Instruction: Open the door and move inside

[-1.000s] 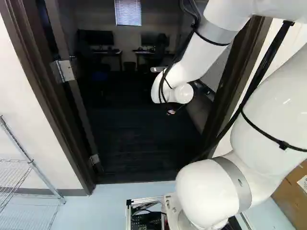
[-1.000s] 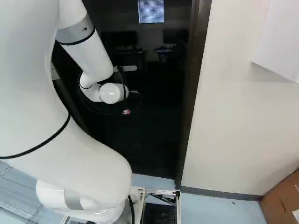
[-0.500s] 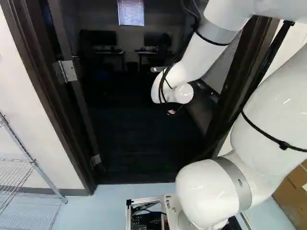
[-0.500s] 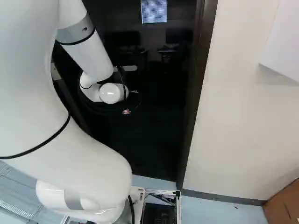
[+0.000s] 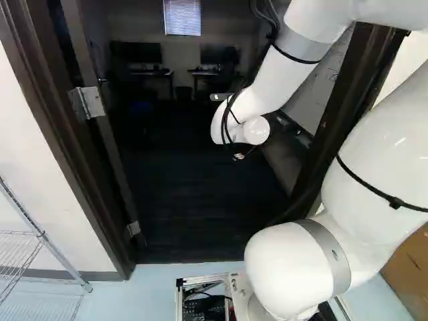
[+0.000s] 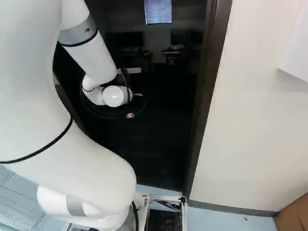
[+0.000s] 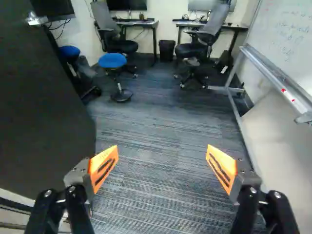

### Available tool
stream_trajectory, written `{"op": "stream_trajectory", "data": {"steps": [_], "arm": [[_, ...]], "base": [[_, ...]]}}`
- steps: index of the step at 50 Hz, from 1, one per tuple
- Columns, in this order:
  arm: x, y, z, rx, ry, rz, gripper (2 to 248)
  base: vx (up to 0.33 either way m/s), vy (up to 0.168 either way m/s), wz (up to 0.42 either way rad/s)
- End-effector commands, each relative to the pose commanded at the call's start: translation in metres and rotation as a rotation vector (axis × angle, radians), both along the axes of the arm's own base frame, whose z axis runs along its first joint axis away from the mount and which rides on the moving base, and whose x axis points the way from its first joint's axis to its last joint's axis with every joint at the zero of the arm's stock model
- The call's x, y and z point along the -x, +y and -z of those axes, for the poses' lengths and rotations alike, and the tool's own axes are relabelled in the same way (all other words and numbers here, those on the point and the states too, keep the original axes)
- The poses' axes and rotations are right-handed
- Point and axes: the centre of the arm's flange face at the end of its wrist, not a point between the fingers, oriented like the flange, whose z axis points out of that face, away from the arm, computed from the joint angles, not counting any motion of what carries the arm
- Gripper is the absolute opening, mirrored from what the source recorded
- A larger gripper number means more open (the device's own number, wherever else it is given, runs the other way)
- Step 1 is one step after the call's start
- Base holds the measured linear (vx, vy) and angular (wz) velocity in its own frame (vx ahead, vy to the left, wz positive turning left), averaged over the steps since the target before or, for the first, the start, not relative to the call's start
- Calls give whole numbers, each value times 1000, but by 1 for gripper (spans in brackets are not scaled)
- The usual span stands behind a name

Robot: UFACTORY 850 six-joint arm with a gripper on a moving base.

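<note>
Handwriting on whiteboard, illegible, door open

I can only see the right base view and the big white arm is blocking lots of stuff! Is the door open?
Observer: Yep, the door stands open, swung inward.
Operator: Cool! Are the fingers holding on to it?
Observer: No, they're spread wide apart with nothing between them.
Operator: What could we bump into if we roll in?
Observer: The wrist view shows a blue stool ahead of the fingers, farther in.
</note>
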Motion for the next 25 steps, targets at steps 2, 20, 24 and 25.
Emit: {"op": "stream_trajectory", "data": {"steps": [2,20,24,25], "arm": [[0,0,0,0,0,0,247],[0,0,0,0,0,0,247],[0,0,0,0,0,0,247],[0,0,0,0,0,0,247]], "base": [[96,36,-5],[111,30,-3],[105,-4,-14],[100,10,5]]}}
